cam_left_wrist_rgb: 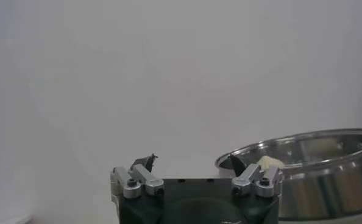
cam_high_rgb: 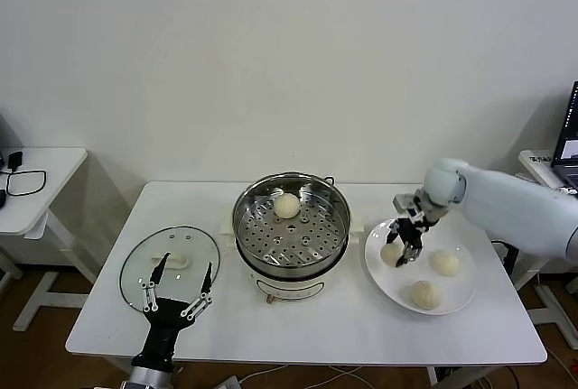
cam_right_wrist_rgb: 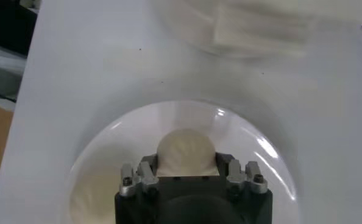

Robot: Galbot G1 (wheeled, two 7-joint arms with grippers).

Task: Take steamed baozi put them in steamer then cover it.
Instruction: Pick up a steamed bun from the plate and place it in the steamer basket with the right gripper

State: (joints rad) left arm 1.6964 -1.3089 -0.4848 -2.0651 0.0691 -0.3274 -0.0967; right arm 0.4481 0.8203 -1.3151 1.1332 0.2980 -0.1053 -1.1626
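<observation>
The steamer (cam_high_rgb: 291,243) stands mid-table on its white pot base and holds one baozi (cam_high_rgb: 286,206). My right gripper (cam_high_rgb: 404,249) is down on the white plate (cam_high_rgb: 379,277), shut on the plate's left baozi (cam_high_rgb: 390,254). The right wrist view shows that bun (cam_right_wrist_rgb: 184,149) gripped between the fingers of the gripper (cam_right_wrist_rgb: 184,162). Two more baozi (cam_high_rgb: 444,263) (cam_high_rgb: 425,294) lie on the plate. The glass cover (cam_high_rgb: 135,273) lies flat at the left. My left gripper (cam_high_rgb: 185,272) is open and empty above it. The left wrist view shows that gripper (cam_left_wrist_rgb: 192,161) and the steamer (cam_left_wrist_rgb: 327,182).
A small white side table with a black cable (cam_high_rgb: 23,181) stands at the far left. A laptop (cam_high_rgb: 569,136) sits on another table at the far right. The white table's front edge (cam_high_rgb: 307,357) runs just below the plate and cover.
</observation>
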